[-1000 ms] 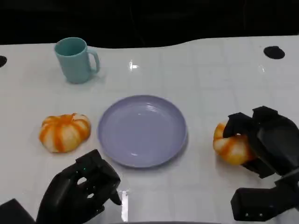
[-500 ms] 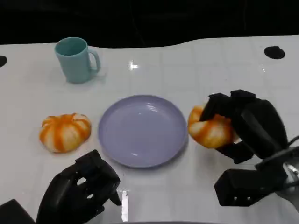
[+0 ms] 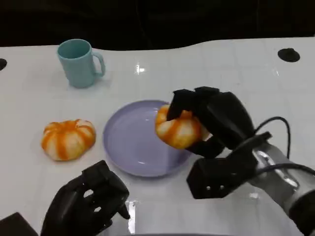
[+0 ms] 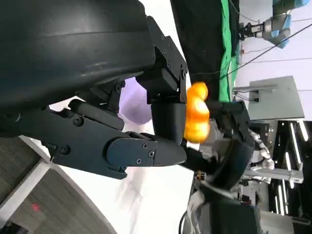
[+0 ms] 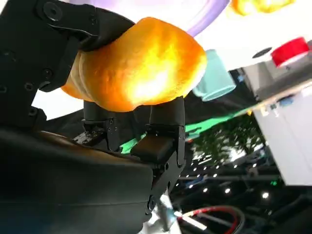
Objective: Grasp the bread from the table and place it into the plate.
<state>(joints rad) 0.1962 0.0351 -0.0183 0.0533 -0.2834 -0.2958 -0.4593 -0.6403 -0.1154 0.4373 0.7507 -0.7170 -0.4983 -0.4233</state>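
The right hand (image 3: 209, 123) grips a bread (image 3: 178, 129) — fingers curled over its top and far side, palm behind it — and holds it above the right part of the plate (image 3: 133, 142). The bread covers part of the plate's right rim, so whether it touches the plate cannot be told. In the right wrist view the bread (image 5: 139, 68) sits clamped between black fingers (image 5: 165, 114). The left hand (image 3: 86, 204) hovers above the table near the table's front edge, fingers curled in with nothing visible inside; its wrist is cut off by the frame. A second bread (image 3: 68, 138) rests on the table left of the plate, and a mug (image 3: 78, 63) stands behind it.
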